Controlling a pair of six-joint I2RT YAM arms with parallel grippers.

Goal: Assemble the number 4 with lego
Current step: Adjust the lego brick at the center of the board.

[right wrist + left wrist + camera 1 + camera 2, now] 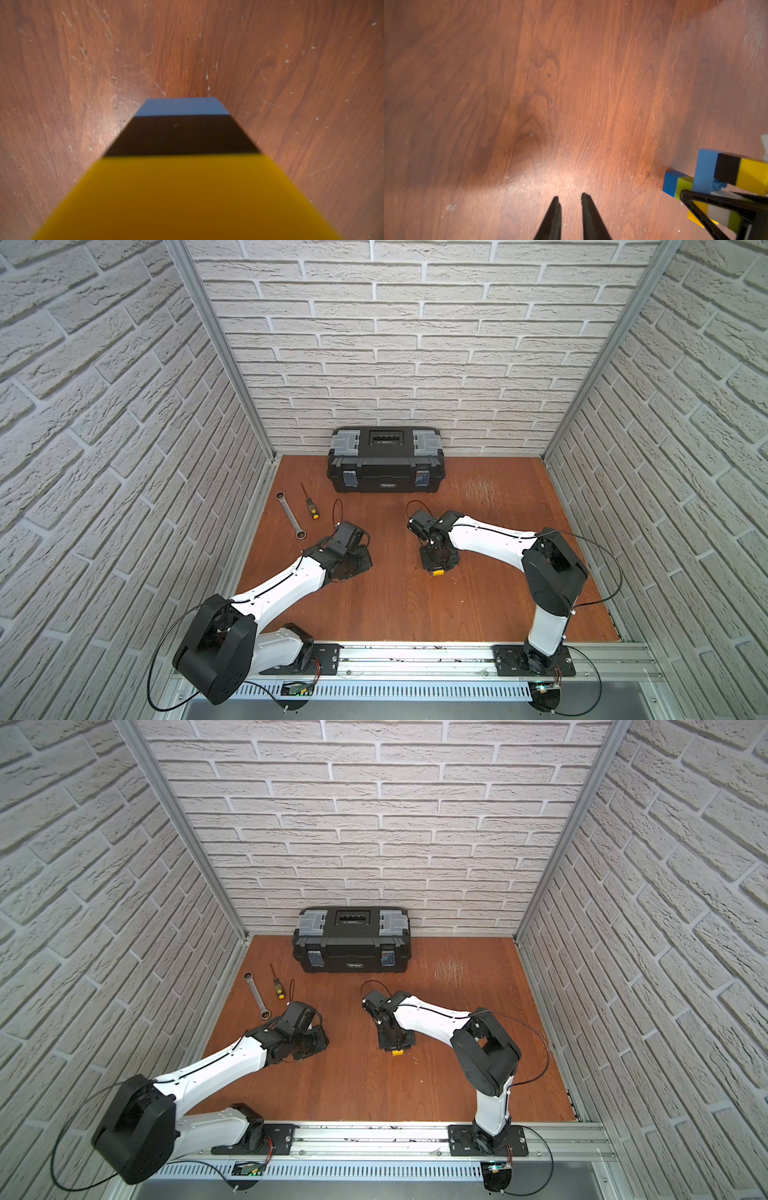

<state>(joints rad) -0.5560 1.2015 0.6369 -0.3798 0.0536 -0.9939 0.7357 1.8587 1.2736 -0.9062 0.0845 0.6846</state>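
Now 1 number 4 [706, 170] clamped in right gripper [437, 566]; left gripper [570, 197] apart; 1 toolbox [384, 460].

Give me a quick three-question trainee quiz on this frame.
1. True or false: the left pincer is clamped on a brick.
2. On the lego figure in the right wrist view, which colour sits between yellow and blue? A white, B black, C green.
3. Which two tools lie left of the toolbox in both top views?
Key: 1 false, its jaws stand apart with nothing between them. 2 B. 3 the wrench and the screwdriver.
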